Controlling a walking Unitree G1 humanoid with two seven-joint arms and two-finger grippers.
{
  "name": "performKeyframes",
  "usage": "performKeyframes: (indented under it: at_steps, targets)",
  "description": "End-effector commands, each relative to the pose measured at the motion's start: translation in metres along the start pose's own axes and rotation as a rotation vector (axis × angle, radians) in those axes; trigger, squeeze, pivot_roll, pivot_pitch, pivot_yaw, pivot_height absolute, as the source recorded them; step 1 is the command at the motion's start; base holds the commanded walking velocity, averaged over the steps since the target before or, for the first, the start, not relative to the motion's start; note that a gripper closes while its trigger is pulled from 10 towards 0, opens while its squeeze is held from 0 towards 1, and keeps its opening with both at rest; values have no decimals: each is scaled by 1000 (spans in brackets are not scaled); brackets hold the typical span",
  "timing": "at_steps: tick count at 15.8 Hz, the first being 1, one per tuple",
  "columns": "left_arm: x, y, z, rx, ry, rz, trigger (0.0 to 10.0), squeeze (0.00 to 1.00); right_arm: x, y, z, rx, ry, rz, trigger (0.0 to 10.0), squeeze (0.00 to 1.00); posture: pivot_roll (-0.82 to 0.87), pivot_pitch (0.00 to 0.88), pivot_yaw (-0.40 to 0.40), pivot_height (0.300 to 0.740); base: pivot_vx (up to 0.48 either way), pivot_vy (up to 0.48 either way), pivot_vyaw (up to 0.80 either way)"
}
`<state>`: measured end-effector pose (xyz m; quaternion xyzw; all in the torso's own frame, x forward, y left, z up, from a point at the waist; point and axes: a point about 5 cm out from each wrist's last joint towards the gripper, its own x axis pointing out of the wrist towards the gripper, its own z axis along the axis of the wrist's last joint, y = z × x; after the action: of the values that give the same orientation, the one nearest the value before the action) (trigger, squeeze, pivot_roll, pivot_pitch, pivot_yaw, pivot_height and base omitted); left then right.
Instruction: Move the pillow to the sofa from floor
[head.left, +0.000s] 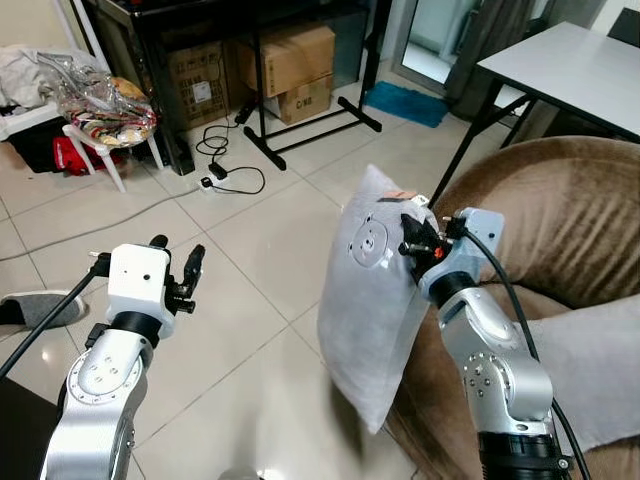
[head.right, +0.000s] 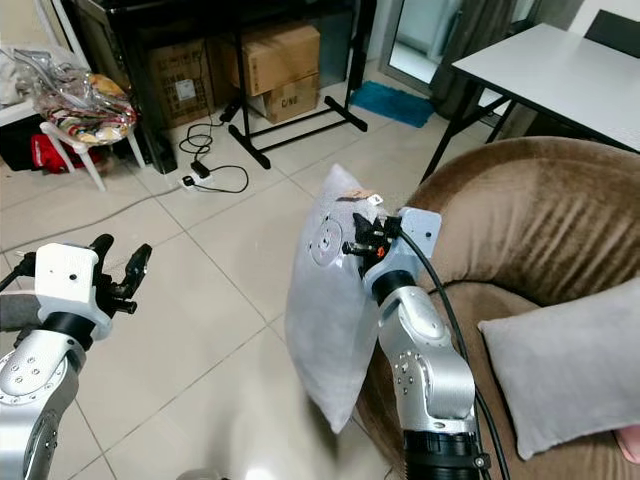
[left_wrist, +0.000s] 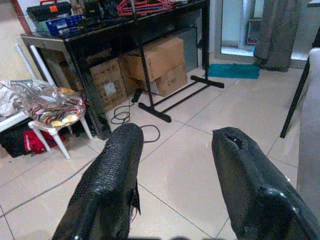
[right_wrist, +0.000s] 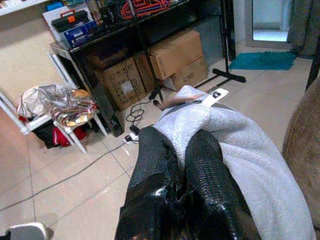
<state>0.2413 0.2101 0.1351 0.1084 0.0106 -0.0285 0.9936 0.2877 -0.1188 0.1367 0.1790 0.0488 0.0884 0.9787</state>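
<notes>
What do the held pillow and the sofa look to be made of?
Pillow: pale grey soft fabric, seemingly fleece or terry, matte with a nubby pile in the right wrist view; it hangs limp from the shut right pincer. Sofa: brown plush, velvet-like fabric, judging by its streaked sheen and soft folds.

Right gripper (right_wrist: 181, 165) fingers pinched on the pale grey pillow (right_wrist: 240, 155), cardboard boxes (right_wrist: 175, 55) beyond
</notes>
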Motion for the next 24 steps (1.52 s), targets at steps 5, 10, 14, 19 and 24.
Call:
performKeyframes:
  at_steps: [5, 10, 14, 19, 24]
  targets:
    - [1, -1, 5, -15, -37, -8, 10000, 0, 3, 8, 7, 28, -23, 37, 10000, 0, -4, 0, -46, 740, 0, 0, -800]
    - [-1, 1, 6, -3, -32, -17, 10000, 0, 9, 16, 10, 16, -51, 69, 10000, 0, 20, 0, -46, 740, 282, 0, -320]
    - [-2, 3, 5, 23, -23, -38, 10000, 0, 12, 19, 9, 34, -41, 84, 10000, 0, 27, 0, -43, 740, 295, 0, -600]
    - [0, -1, 5, 27, -20, -66, 10000, 0, 11, 15, 11, 22, -58, 62, 10000, 0, 21, 0, -34, 740, 292, 0, -320]
    - [0, -3, 4, 33, -9, -101, 10000, 0, 9, 14, 7, 37, -34, 51, 10000, 0, 18, 0, -29, 740, 289, 0, -160]
